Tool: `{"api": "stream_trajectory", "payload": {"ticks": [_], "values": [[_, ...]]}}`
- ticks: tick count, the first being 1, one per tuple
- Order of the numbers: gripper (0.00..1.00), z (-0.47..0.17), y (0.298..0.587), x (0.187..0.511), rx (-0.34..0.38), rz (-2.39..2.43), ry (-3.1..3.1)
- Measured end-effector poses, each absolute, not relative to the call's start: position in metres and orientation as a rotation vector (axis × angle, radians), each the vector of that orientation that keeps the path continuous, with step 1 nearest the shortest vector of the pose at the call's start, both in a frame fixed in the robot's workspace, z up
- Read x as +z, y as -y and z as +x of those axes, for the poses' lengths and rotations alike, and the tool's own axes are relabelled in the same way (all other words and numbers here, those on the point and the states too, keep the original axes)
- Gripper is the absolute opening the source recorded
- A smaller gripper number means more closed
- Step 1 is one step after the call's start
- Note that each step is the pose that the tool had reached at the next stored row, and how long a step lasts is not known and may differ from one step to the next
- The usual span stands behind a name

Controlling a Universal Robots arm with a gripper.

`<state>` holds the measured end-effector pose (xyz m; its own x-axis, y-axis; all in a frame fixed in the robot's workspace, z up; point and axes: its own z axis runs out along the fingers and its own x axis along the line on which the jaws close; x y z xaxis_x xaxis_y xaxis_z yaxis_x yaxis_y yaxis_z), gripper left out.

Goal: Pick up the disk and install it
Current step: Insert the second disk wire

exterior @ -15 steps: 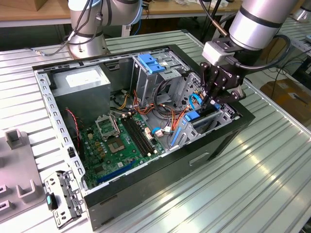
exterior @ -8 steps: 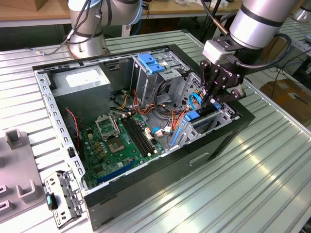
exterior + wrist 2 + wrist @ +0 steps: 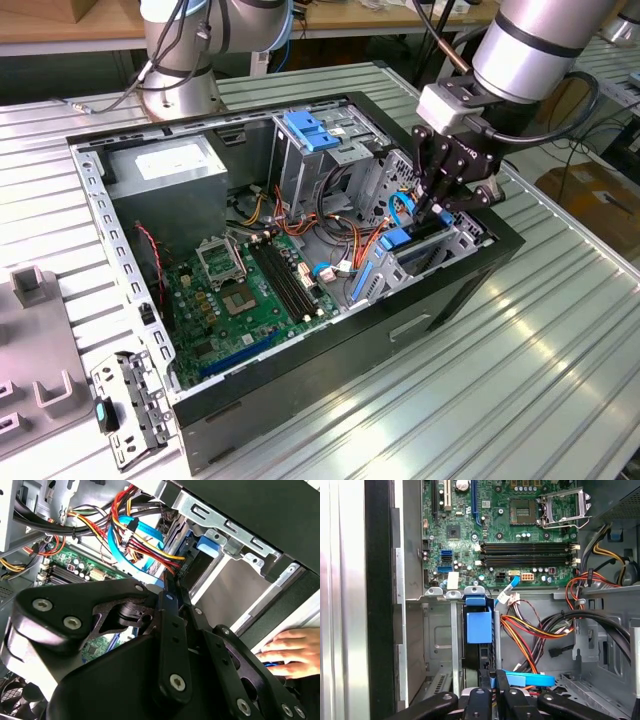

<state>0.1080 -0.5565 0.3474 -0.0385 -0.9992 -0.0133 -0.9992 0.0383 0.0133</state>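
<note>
**Pincer down in the drive bay**

Black, bolted and angular, the gripper [image 3: 437, 205] reaches into the open computer case [image 3: 330, 345] at the corner toward the exterior view's right. Its matt fingers [image 3: 492, 682] stand almost together, pinched on the upper edge of the disk [image 3: 479, 645] (a dark slab on edge with a smooth blue plastic rail [image 3: 479, 627] along it). The disk sits upright in a narrow bay of perforated sheet metal [image 3: 437, 640], walls close on both flat sides. Red, yellow and orange wires [image 3: 525, 632] and a flat blue cable [image 3: 530, 680] crowd one side. Beyond lies the green motherboard [image 3: 245, 295]. A hand [image 3: 295, 652] rests outside the case, on the ribbed aluminium table [image 3: 500, 390].
</note>
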Motion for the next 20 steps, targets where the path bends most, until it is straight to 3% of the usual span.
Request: {"api": "stream_trajectory", "payload": {"ticks": [20], "values": [[0.16,0.1099,0.5569,0.3456,0.034,-2.176,-2.261]]}}
